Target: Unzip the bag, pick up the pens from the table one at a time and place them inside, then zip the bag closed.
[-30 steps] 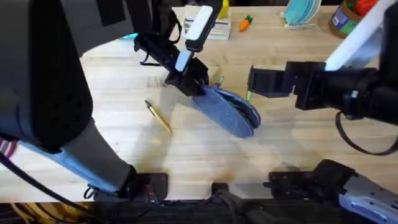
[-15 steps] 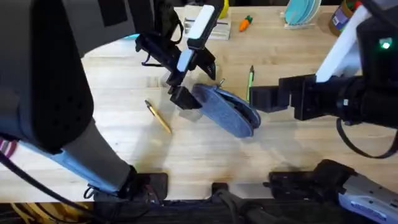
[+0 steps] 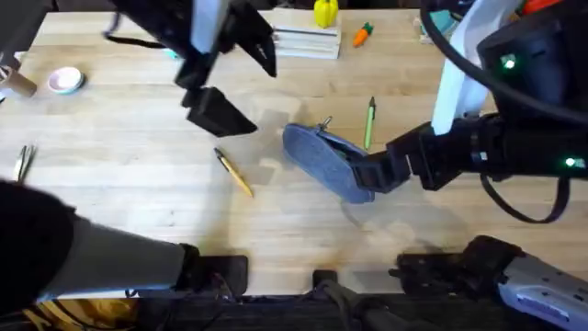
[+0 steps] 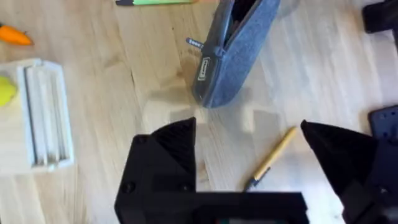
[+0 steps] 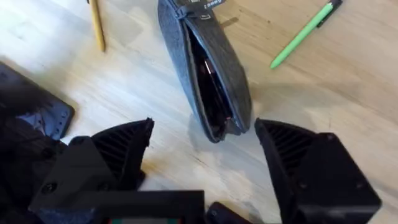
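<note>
The blue-grey bag (image 3: 329, 163) lies slanted mid-table with its zipper open, and the right wrist view shows its dark inside (image 5: 208, 71). The green pen (image 3: 369, 121) lies just behind the bag, and the yellow pen (image 3: 234, 172) lies to its left. My left gripper (image 3: 237, 83) hangs open, raised above the table left of the bag; in its own view (image 4: 249, 134) the bag (image 4: 239, 50) and yellow pen (image 4: 270, 158) lie below. My right gripper (image 3: 366, 173) stands open at the bag's right end, which sits just ahead of the gap (image 5: 205, 134). The green pen (image 5: 305, 34) and yellow pen (image 5: 96, 25) lie off to either side.
A white block (image 3: 308, 41), a yellow object (image 3: 324, 13) and an orange carrot toy (image 3: 363, 34) sit at the back edge. A small pink-and-white roll (image 3: 64, 80) and a metallic tool (image 3: 23, 161) lie far left. Teal plates (image 3: 441, 18) stand at the back right.
My left gripper has let go of the bag's zipper end and risen back to the left. The right gripper has moved in to the bag's right end.
</note>
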You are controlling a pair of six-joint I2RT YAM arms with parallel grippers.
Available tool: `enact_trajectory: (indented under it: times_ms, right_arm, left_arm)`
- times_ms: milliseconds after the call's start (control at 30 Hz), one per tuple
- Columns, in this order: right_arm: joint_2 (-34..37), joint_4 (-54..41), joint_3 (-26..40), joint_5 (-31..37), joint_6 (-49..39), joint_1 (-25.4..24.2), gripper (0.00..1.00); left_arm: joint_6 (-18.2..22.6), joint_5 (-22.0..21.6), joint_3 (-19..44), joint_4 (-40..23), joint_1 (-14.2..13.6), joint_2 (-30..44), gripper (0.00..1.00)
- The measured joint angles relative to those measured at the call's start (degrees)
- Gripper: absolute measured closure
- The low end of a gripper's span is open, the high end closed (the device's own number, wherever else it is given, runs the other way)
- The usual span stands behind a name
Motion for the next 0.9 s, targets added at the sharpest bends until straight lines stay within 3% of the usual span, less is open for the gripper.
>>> enact_trajectory:
  times_ms: [200, 367, 400, 567, 600, 900]
  right_arm:
    - [0.00, 0.23, 0.00, 0.00, -2.63, 0.00, 0.005]
    - [0.00, 2.95, 0.00, -0.63, -3.18, 0.00, 0.014]
    - [0.00, 2.98, 0.00, -0.63, -3.39, 0.00, 0.114]
    - [1.06, 2.90, 0.00, -0.63, -5.55, 0.00, 0.826]
    - [1.68, 2.87, 0.00, -0.65, -5.75, 0.00, 0.933]
    - [9.04, 3.11, 0.00, -0.22, -10.44, 0.00, 0.967]
  left_arm:
    - [0.00, -0.19, 2.14, -5.74, 5.71, -5.36, 0.007]
    - [-0.66, -0.62, 2.14, -6.30, 9.59, -9.49, 0.007]
    - [-0.74, -0.67, 2.14, -6.30, 10.00, -10.22, 0.008]
    - [-1.11, -0.78, 2.16, -6.28, 10.35, -12.93, 0.007]
    - [-1.11, -0.78, 2.16, -6.28, 10.35, -13.01, 0.007]
    - [-1.12, -0.82, 2.16, -6.29, 10.35, -12.89, 0.008]
